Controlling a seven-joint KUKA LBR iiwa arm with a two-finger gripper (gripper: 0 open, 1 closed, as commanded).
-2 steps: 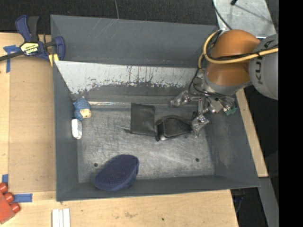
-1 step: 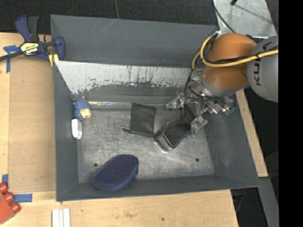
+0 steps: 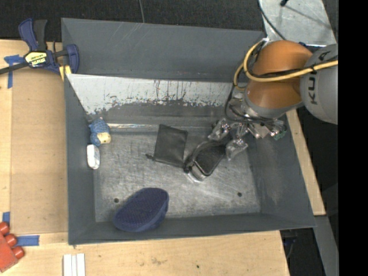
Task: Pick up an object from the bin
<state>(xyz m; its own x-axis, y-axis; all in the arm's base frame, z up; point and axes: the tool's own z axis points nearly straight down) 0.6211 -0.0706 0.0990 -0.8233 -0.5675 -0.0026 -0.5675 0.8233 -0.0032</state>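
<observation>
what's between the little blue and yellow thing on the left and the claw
In the camera view, a dark flat square pouch lies between the blue and yellow thing and the claw.

Black oblong thing [image 3: 207, 157] with rounded ends; a pale grey-white rim shows at its lower-left end. It lies on the bin [image 3: 172, 50] floor, right of the middle and nearer the back wall than the front. Long axis runs diagonally, lower-left to upper-right. Upper-right end sits right by the gripper [image 3: 230, 138]; contact unclear. Left side is just beside a flat black square pouch [image 3: 170, 145], maybe touching its corner.
</observation>
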